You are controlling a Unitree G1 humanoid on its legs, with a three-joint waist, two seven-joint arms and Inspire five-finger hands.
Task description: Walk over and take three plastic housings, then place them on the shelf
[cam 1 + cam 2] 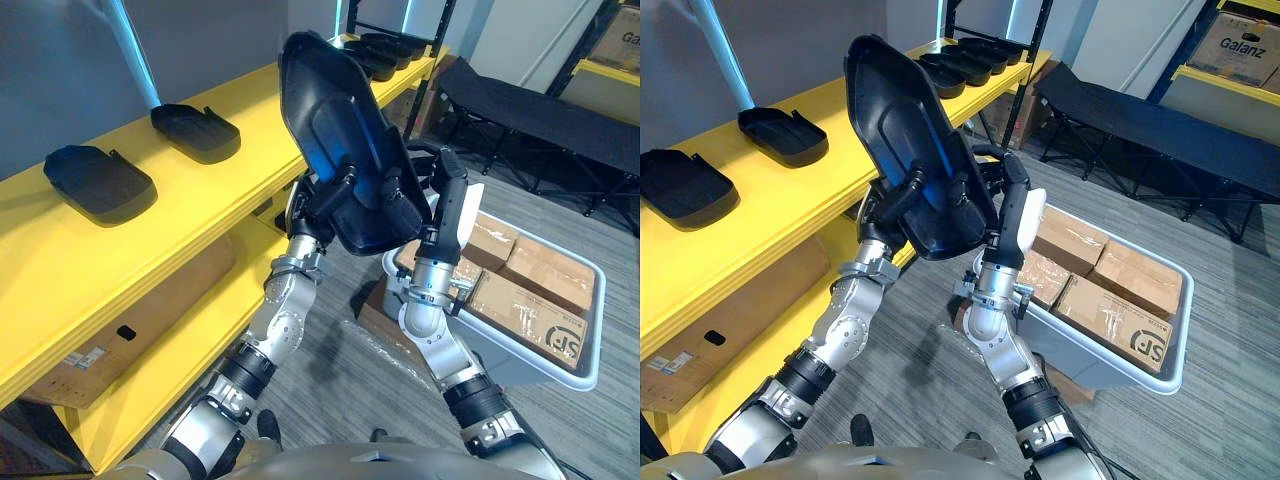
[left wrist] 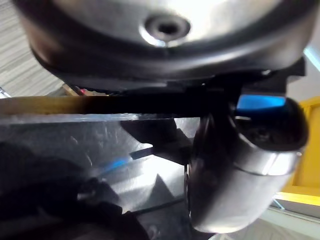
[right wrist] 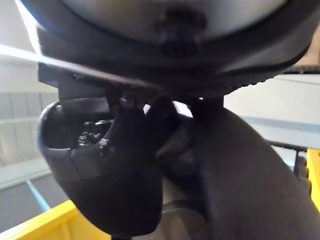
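Note:
A large black plastic housing (image 1: 335, 130) stands nearly upright in the air beside the yellow shelf's (image 1: 215, 195) front edge. My left hand (image 1: 328, 198) grips its lower left part, thumb over the face, fingers behind it. My right hand (image 1: 446, 205), with a white cover on the back of the hand, clasps its lower right edge, its thumb on the face, fingers behind the housing. Two more black housings (image 1: 98, 182) (image 1: 195, 132) lie flat on the shelf top at the left.
Several black housings (image 1: 965, 62) line the shelf's far end. A grey tote (image 1: 592, 335) with cardboard boxes (image 1: 530, 290) sits on the floor at the right. A cardboard box (image 1: 130, 320) fills the lower shelf. A black cot (image 1: 540, 115) stands behind.

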